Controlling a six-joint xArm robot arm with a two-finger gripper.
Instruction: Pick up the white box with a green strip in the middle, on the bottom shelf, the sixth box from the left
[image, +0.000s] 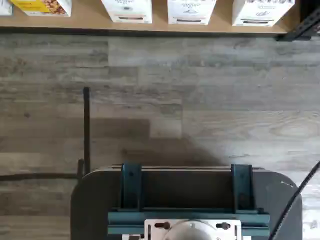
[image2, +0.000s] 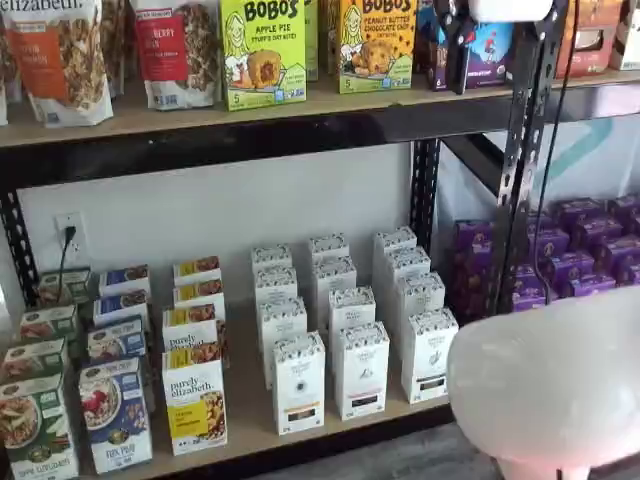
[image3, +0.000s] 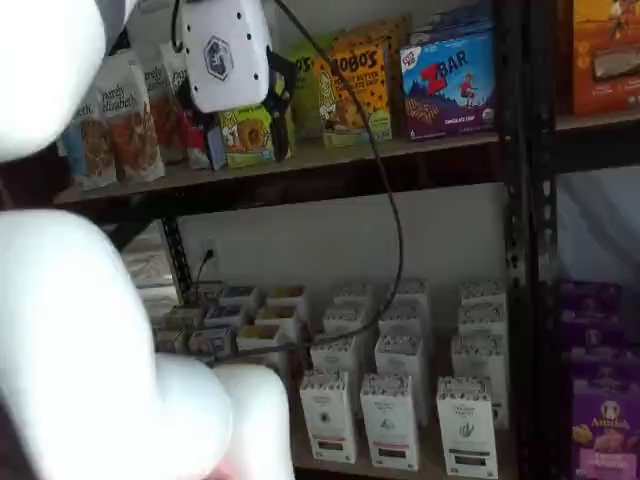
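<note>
The white box (image2: 428, 355) stands at the front of the rightmost white row on the bottom shelf (image2: 250, 432). It also shows in a shelf view (image3: 466, 425) and at the shelf's front edge in the wrist view (image: 262, 11). Two alike white cartons (image2: 360, 370) (image2: 299, 385) stand beside it to its left. My gripper (image2: 455, 55) hangs high in front of the upper shelf, far above the white box. In a shelf view its white body and dark fingers (image3: 280, 100) show side-on. A gap between the fingers shows.
Purple boxes (image2: 580, 250) fill the bay to the right, past a black upright (image2: 525, 150). Granola boxes (image2: 195, 400) stand to the left of the white rows. White arm parts (image2: 550, 385) (image3: 80, 330) block the foreground. A dark mount with teal brackets (image: 185, 200) shows above the wood floor.
</note>
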